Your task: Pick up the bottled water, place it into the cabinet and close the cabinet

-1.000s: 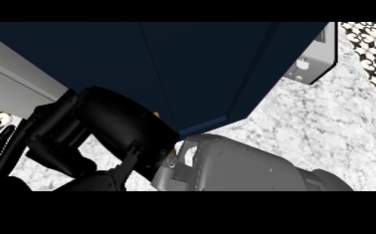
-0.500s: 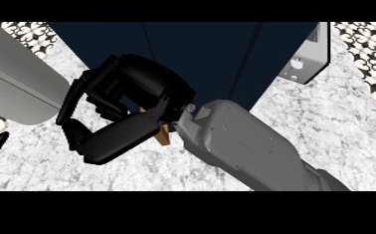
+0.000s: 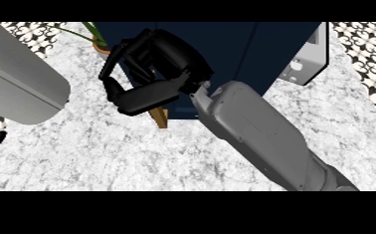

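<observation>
The marbled worktop (image 3: 110, 158) fills most of what I see, and the dark blue cabinet (image 3: 228, 54) stands at its far side, straight ahead of me. My right forearm (image 3: 257, 133) runs up from the lower right toward it. A grey block stands on the worktop at the left edge. Under it my left hand (image 3: 2, 136) shows only as a dark sliver, so I cannot tell how its fingers stand.

My right hand (image 3: 158, 68) is right in front of the cabinet's left part, clenched, with the fingers curled toward the thumb. At the cabinet's right stands a separate pale appliance (image 3: 308, 54) with a small knob. A potted plant (image 3: 99, 41) stands just beside my hand, at the cabinet's left corner.

Of the bottled water (image 3: 160, 118) I see nothing; the tan sliver below my thumb is the cabinet door's wooden handle. This hand holds no bottle; it is at the cabinet's door.

The step, as I read it, is closing the cabinet door. To do it well I should:
- keep my hand at the door
- steer clear of the plant's leaves and the cabinet's edge
- bring the door fully shut before I uncurl
- draw straight back
</observation>
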`<act>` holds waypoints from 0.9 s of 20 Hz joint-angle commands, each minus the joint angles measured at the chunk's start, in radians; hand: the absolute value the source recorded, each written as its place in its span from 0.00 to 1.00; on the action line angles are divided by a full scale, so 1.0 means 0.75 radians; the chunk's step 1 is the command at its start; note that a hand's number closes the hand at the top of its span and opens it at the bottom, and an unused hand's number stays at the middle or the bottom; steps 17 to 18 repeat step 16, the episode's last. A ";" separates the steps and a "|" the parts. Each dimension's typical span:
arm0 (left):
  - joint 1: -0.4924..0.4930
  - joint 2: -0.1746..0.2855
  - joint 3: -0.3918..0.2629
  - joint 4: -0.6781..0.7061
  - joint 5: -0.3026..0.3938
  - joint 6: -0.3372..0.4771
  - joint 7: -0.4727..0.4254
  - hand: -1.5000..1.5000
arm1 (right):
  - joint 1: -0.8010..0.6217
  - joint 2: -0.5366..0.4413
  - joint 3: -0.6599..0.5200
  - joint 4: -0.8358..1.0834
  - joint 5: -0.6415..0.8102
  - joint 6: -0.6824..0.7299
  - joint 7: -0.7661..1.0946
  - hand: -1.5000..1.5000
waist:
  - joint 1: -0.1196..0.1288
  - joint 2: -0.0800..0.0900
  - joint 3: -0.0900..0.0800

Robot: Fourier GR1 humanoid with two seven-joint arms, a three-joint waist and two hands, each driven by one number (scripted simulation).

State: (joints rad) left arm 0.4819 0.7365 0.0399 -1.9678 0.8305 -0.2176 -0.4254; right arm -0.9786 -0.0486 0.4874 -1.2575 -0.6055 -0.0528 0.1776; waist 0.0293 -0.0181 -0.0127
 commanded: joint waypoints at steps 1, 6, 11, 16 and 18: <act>-0.029 -0.010 -0.001 -0.021 -0.006 0.006 0.014 0.00 | -0.037 -0.115 -0.129 0.180 0.084 -0.075 -0.040 1.00 | -0.018 0.033 0.016; -0.013 -0.005 0.005 -0.009 0.011 -0.041 0.031 0.00 | -0.051 -0.142 -0.195 0.251 0.089 -0.060 -0.089 1.00 | -0.005 0.035 0.016; -0.055 0.014 0.013 -0.034 0.044 -0.017 0.095 0.00 | -0.052 -0.164 -0.205 0.227 0.133 -0.092 -0.124 0.00 | -0.022 0.031 0.016; -0.057 -0.020 -0.023 -0.040 -0.006 -0.014 0.083 0.00 | -0.100 -0.178 -0.245 0.258 0.108 -0.067 -0.096 0.00 | -0.016 0.030 0.015; -0.057 -0.020 -0.023 -0.040 -0.006 -0.014 0.083 0.00 | -0.100 -0.178 -0.245 0.258 0.108 -0.067 -0.096 0.00 | -0.016 0.030 0.015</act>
